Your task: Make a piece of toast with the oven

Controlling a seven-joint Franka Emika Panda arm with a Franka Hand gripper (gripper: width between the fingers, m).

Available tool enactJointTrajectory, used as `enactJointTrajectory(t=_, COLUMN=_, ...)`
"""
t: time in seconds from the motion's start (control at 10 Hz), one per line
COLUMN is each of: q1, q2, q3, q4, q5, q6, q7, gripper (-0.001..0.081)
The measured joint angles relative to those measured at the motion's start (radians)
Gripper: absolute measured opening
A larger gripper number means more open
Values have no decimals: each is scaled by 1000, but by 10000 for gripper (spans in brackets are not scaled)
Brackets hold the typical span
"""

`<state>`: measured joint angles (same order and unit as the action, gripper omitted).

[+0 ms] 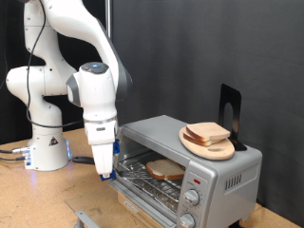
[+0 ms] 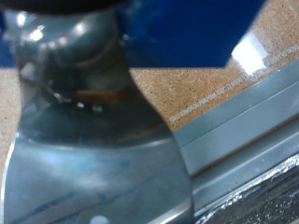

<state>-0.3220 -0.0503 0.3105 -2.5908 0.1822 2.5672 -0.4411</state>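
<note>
The silver oven (image 1: pixel 204 176) stands at the exterior view's right with its glass door (image 1: pixel 142 195) lowered open. One piece of toast (image 1: pixel 166 171) lies on the wire rack inside. My gripper (image 1: pixel 103 173) points down at the open door's left end, close to its edge, and its fingers are partly open, holding a metal spatula with a black handle. The wrist view is largely filled by the spatula (image 2: pixel 93 177), a blue finger seen at the top, with the door's metal edge (image 2: pixel 243 131) right beside it.
A round wooden board (image 1: pixel 211 144) with two more bread slices (image 1: pixel 207 133) rests on the oven's top, with a black stand (image 1: pixel 228 106) behind it. Two knobs (image 1: pixel 193 199) are on the oven's front. The robot base (image 1: pixel 46 142) is at the left on the brown table (image 1: pixel 38 199).
</note>
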Motion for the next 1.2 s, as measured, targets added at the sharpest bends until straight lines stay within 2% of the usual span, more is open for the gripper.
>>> enactJointTrajectory(t=0.2, q1=-4, q2=-3, q3=-11, q4=11, q5=47, q6=-34, q7=-71, gripper=393)
enactJointTrajectory(t=0.5, q1=-32, q2=-39, q3=-66, q4=27, q5=111, q6=-150, q7=-241, gripper=393)
enactJointTrajectory(t=0.9, q1=-88, q2=-76, q3=-125, q4=28, q5=42, q6=-236, q7=-316, gripper=393)
enactJointTrajectory(t=1.1, q1=-88, q2=-78, q3=-127, q4=28, q5=72, q6=-240, q7=-338, gripper=393)
enactJointTrajectory(t=1.2, q1=-89, q2=-88, q3=-147, q4=37, q5=113, q6=-275, q7=-393, gripper=393)
